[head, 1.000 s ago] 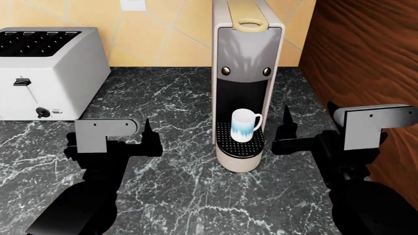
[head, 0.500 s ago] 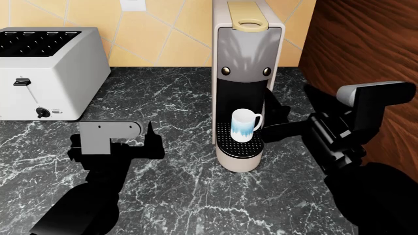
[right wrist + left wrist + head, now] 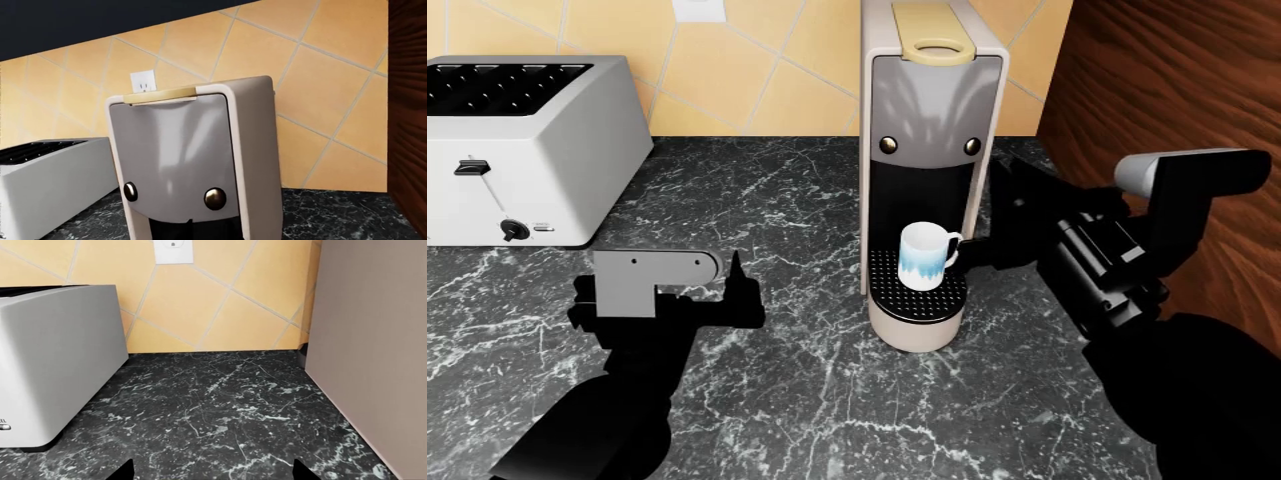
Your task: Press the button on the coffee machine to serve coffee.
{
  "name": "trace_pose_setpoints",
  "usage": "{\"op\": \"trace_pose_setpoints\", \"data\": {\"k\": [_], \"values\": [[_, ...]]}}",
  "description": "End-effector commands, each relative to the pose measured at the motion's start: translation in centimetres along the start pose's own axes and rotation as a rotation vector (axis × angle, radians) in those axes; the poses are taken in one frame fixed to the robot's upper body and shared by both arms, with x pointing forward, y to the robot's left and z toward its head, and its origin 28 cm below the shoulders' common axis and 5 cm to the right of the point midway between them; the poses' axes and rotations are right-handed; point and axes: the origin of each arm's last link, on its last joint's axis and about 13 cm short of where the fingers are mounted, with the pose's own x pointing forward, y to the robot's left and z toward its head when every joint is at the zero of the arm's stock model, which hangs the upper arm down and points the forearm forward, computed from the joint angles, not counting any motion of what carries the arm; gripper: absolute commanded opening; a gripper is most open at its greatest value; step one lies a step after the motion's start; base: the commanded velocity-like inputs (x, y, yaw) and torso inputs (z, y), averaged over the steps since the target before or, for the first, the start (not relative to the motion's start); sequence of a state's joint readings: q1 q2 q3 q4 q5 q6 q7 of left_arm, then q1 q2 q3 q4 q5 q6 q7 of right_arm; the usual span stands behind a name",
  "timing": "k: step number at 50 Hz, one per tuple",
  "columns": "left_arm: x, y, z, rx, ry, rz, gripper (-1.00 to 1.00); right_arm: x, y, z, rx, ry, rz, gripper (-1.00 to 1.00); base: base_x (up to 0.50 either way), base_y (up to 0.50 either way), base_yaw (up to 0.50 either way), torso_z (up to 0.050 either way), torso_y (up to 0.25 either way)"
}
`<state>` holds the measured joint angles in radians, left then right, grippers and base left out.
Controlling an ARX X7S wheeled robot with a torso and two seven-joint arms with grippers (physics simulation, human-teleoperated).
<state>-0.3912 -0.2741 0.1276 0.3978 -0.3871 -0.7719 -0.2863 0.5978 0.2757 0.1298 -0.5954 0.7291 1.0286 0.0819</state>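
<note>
tall matte grey-beige coffee machine (image 3: 932, 120), round metallic buttons, veined black marble counter (image 3: 787, 380).

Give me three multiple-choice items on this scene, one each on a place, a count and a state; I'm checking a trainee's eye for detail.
1. Where does the mug stand?
A. on the coffee machine's drip tray
B. on top of the toaster
C. on the counter beside the left gripper

2. How many round buttons show on the machine's front?
A. one
B. two
C. four

3. Is the right gripper touching a button?
A. yes, pressing the left one
B. yes, pressing the right one
C. no, it is beside the machine

Answers: 1 A, the mug sits in the recess on the perforated tray. 2 B, the right wrist view shows two. 3 C, the gripper is right of the body, below the buttons.
</note>
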Motion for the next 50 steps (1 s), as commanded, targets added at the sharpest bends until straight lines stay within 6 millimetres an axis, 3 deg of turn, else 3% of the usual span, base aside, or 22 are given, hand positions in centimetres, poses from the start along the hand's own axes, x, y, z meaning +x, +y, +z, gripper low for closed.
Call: {"op": "trace_pose_setpoints", "data": {"k": [1, 12, 29, 50], "values": [[0.0, 0.0, 0.0, 0.0, -0.001, -0.002, 1.0, 0.7, 0.2, 0.3, 0.017, -0.016, 0.015, -1.0, 0.0, 0.0, 0.0, 0.0, 0.0], [0.0, 0.1, -0.1, 0.001, 0.001, -0.001, 1.0, 2.4, 0.3, 0.3, -0.001, -0.007, 0.038, -1.0, 0.0, 0.0, 0.0, 0.0, 0.0], [0.0, 0.1, -0.3, 0.006, 0.005, -0.002, 1.0, 2.0, 0.1, 0.3, -0.049, -0.014, -0.019, -1.0, 0.0, 0.0, 0.0, 0.0, 0.0], [0.0, 0.2, -0.3, 0.007, 0.006, 0.001, 1.0, 3.1, -0.4, -0.5, -0.048, 0.025, -0.023, -1.0, 0.0, 0.0, 0.0, 0.0, 0.0]]}}
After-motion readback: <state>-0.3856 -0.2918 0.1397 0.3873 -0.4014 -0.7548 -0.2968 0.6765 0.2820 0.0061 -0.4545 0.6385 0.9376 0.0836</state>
